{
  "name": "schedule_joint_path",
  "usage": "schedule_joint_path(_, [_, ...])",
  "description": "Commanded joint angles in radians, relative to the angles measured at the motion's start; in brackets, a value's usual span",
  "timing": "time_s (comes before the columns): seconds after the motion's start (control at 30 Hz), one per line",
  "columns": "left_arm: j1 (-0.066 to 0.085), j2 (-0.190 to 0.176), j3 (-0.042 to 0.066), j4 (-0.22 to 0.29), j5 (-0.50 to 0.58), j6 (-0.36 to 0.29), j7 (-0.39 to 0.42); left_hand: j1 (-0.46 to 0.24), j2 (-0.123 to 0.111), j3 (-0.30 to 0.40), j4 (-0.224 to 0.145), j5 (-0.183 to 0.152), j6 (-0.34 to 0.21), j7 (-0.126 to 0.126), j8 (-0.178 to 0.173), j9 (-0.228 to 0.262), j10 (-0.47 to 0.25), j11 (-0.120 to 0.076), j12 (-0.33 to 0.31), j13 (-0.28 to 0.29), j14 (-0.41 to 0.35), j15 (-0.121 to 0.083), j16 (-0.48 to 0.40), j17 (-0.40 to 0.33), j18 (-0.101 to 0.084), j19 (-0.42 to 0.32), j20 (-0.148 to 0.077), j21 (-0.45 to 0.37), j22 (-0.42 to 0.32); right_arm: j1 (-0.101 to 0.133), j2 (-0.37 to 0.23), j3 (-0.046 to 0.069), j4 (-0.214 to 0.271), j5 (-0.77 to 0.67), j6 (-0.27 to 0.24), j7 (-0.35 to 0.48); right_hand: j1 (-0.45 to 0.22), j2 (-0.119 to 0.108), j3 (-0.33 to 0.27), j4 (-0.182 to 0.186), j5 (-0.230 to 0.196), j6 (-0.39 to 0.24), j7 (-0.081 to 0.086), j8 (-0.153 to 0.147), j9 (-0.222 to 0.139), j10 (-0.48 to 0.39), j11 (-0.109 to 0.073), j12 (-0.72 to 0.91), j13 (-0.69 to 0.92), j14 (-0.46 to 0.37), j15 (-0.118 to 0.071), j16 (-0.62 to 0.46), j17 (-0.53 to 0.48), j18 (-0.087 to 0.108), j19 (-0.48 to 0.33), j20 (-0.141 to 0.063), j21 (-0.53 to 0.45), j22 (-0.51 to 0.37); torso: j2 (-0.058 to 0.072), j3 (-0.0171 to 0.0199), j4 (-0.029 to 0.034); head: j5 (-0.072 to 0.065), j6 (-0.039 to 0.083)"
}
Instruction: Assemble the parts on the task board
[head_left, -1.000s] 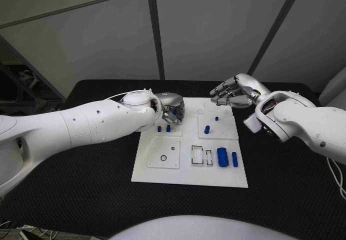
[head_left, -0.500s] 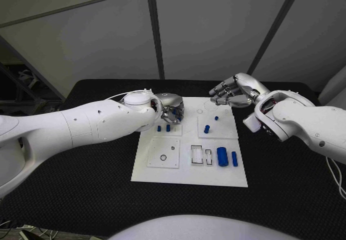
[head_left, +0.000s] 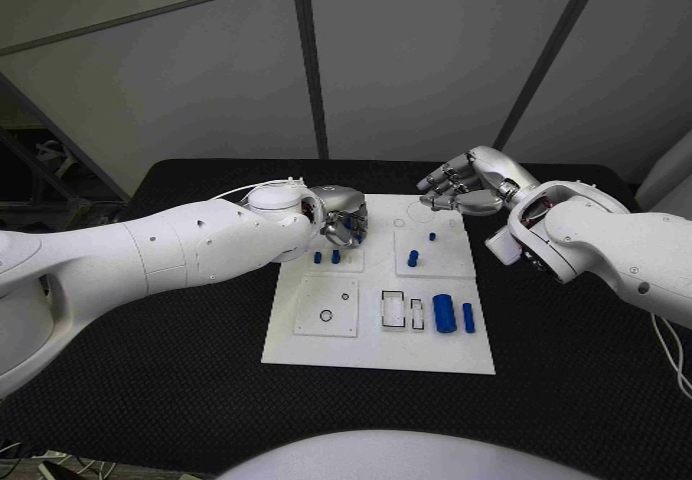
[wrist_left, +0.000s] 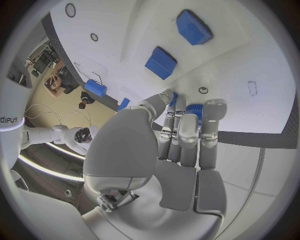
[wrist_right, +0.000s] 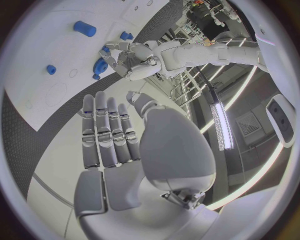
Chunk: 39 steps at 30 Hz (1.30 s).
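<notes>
I see the task board (head_left: 378, 345) lying flat in the middle of the black desk (head_left: 173, 370), with bare desk showing along its near edge and both long sides. My left robot hand (head_left: 340, 218) sits over the board's far left corner, fingers curled down onto a small blue part (wrist_left: 194, 109) there; from the left wrist view the fingertips touch or close around that piece, though I cannot tell if it is truly held. Just beside that hand, two short blue pegs (head_left: 327, 257) stand upright in the left raised panel. My right robot hand (head_left: 462, 186) hovers at the board's far right edge, fingers apart and holding nothing. On the right panel two more blue pegs (head_left: 415, 256) stand apart from each other. Near the board's right side a thick blue cylinder (head_left: 444, 313) and a thin blue one (head_left: 469, 318) lie side by side, next to two rectangular slots (head_left: 392, 309). The near left panel (head_left: 326, 306) has a small round hole.
</notes>
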Motion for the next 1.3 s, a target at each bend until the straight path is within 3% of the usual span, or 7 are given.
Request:
schedule_joint_path(0.03, [-0.004, -0.005, -0.002, 0.000, -0.001, 0.005, 0.006, 0.008, 0.002, 0.009, -0.003, -0.006, 0.010, 0.000, -0.006, -0.001, 0.011, -0.001, -0.007, -0.003, 0.013, 0.001, 0.012, 0.010, -0.011, 0.010, 0.000, 0.013, 0.012, 0.002, 0.000, 0.001, 0.003, -0.002, 0.004, 0.008, -0.001, 0.005, -0.001, -0.003, 0.005, -0.002, 0.007, 0.001, 0.000, -0.005, 0.004, -0.007, -0.002, 0.000, 0.006, -0.005, -0.001, 0.000, 0.005, 0.005, -0.007, -0.001, -0.001, 0.0000, 0.0013, 0.000, 0.000])
schedule_joint_path(0.3, [-0.004, -0.029, 0.002, 0.027, 0.012, -0.019, 0.010, 0.005, 0.001, 0.013, -0.005, -0.006, 0.017, 0.001, -0.008, -0.001, 0.018, -0.001, -0.013, -0.004, 0.018, 0.001, 0.020, 0.014, -0.012, 0.012, 0.000, 0.021, 0.020, 0.002, 0.000, 0.001, 0.002, -0.002, 0.004, 0.009, -0.001, 0.005, -0.001, -0.003, 0.005, -0.002, 0.007, 0.001, 0.000, -0.005, 0.004, -0.007, -0.002, 0.000, 0.006, -0.005, -0.001, 0.000, 0.005, 0.005, -0.007, -0.001, -0.001, -0.0004, 0.0017, 0.002, 0.005])
schedule_joint_path(0.5, [-0.004, -0.047, 0.035, 0.046, 0.022, -0.027, 0.007, 0.002, 0.000, 0.014, -0.005, -0.006, 0.019, 0.002, -0.010, -0.001, 0.020, -0.001, -0.017, -0.005, 0.021, 0.002, 0.024, 0.018, -0.013, 0.013, 0.000, 0.025, 0.025, 0.002, 0.000, 0.001, 0.000, -0.002, 0.004, 0.009, -0.001, 0.005, -0.001, -0.003, 0.005, -0.002, 0.007, 0.001, 0.000, -0.005, 0.004, -0.007, -0.002, 0.000, 0.006, -0.005, -0.001, 0.000, 0.005, 0.005, -0.007, -0.001, -0.001, -0.0004, 0.0024, 0.002, 0.009])
schedule_joint_path(0.67, [-0.004, -0.070, 0.070, 0.074, 0.037, -0.025, 0.003, -0.001, 0.000, 0.015, -0.005, -0.006, 0.021, 0.002, -0.011, -0.001, 0.021, 0.000, -0.020, -0.006, 0.023, 0.002, 0.027, 0.020, -0.013, 0.014, 0.000, 0.028, 0.028, 0.002, 0.000, 0.001, -0.002, -0.002, 0.004, 0.009, -0.001, 0.005, -0.001, -0.003, 0.005, -0.002, 0.007, 0.001, 0.000, -0.005, 0.004, -0.007, -0.002, 0.000, 0.006, -0.005, -0.001, 0.000, 0.005, 0.005, -0.007, -0.001, -0.001, -0.0004, 0.0031, 0.004, 0.011])
schedule_joint_path(0.8, [-0.004, -0.098, 0.086, 0.102, 0.044, -0.016, -0.005, -0.004, -0.001, 0.015, -0.004, -0.007, 0.023, 0.003, -0.012, -0.001, 0.023, 0.000, -0.022, -0.007, 0.024, 0.002, 0.030, 0.022, -0.014, 0.016, 0.001, 0.032, 0.032, 0.002, 0.000, 0.001, -0.004, -0.002, 0.004, 0.009, -0.001, 0.005, -0.001, -0.003, 0.005, -0.002, 0.007, 0.001, 0.000, -0.005, 0.004, -0.007, -0.002, 0.000, 0.006, -0.005, -0.001, 0.000, 0.005, 0.005, -0.007, -0.001, -0.001, -0.0006, 0.0024, 0.006, 0.013])
schedule_joint_path(0.97, [-0.004, -0.138, 0.093, 0.132, 0.055, 0.002, -0.017, -0.009, -0.002, 0.014, -0.003, -0.007, 0.026, 0.002, -0.013, -0.001, 0.027, -0.001, -0.025, -0.007, 0.026, 0.002, 0.033, 0.024, -0.015, 0.018, 0.001, 0.037, 0.036, 0.002, -0.001, 0.001, -0.004, -0.002, 0.005, 0.008, -0.001, 0.005, -0.001, -0.003, 0.005, -0.002, 0.007, 0.001, 0.000, -0.005, 0.004, -0.007, -0.002, 0.000, 0.006, -0.005, -0.001, 0.000, 0.005, 0.005, -0.007, -0.001, -0.001, 0.0008, 0.0026, 0.009, 0.012])
schedule_joint_path(1.3, [-0.005, -0.197, 0.094, 0.159, 0.079, 0.034, -0.036, -0.014, -0.004, 0.013, -0.001, -0.007, 0.028, 0.001, -0.014, -0.002, 0.029, -0.001, -0.028, -0.008, 0.027, 0.002, 0.035, 0.023, -0.015, 0.019, 0.002, 0.038, 0.038, 0.002, -0.004, 0.001, -0.005, -0.002, 0.005, 0.006, -0.001, 0.005, -0.001, -0.003, 0.005, -0.002, 0.007, 0.001, 0.000, -0.005, 0.004, -0.007, -0.002, 0.000, 0.006, -0.005, -0.001, 0.000, 0.005, 0.005, -0.007, -0.001, 0.000, -0.0004, 0.0023, 0.012, 0.012])
